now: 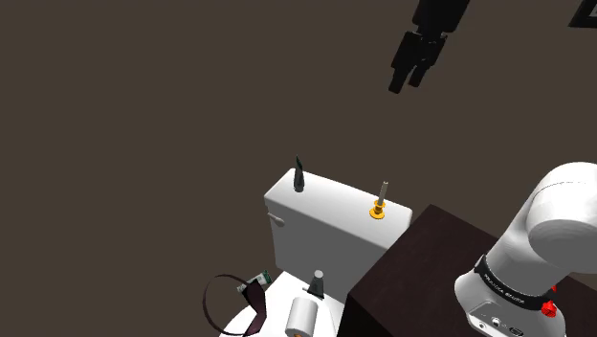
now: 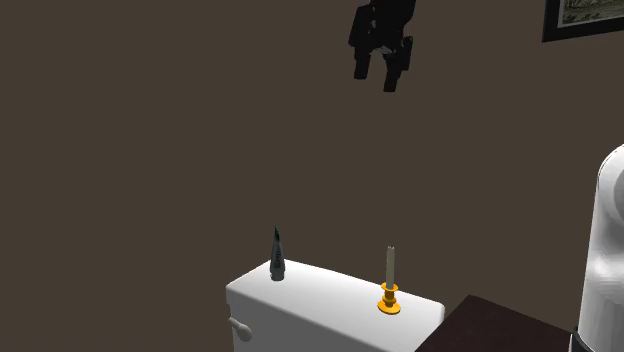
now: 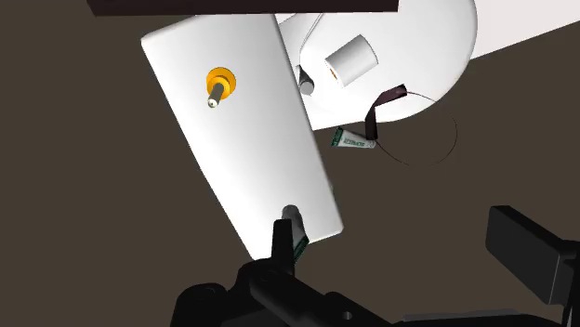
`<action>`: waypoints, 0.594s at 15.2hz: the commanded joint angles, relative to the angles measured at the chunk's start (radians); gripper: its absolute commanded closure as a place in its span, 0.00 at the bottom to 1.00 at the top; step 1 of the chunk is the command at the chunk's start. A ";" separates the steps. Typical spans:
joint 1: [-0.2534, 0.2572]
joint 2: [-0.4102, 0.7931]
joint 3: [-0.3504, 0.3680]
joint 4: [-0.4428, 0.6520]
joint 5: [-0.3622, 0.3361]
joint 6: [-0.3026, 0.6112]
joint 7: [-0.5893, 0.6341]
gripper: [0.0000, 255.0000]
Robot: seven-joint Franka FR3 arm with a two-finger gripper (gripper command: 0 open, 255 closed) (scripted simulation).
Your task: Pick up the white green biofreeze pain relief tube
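The matte black claw (image 1: 407, 81) hangs, fingers apart, high above the flat white-green tube (image 3: 353, 141) near a smooth white tank (image 3: 251, 139).

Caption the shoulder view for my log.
Open claw hangs high above toilet tank; white-green tube lies near the paper roll.

Nothing readable here. The white-green tube (image 3: 354, 141) carries a strip of dark print, too small to make out, and the dark band (image 1: 505, 290) low on the white arm (image 1: 560, 215) bears equally illegible lettering.
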 commanded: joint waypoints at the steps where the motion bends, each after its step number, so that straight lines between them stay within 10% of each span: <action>1: 0.000 0.000 0.000 0.000 0.000 0.000 0.000 0.00; 9: -0.045 0.156 0.114 -0.103 -0.002 0.301 0.159 0.00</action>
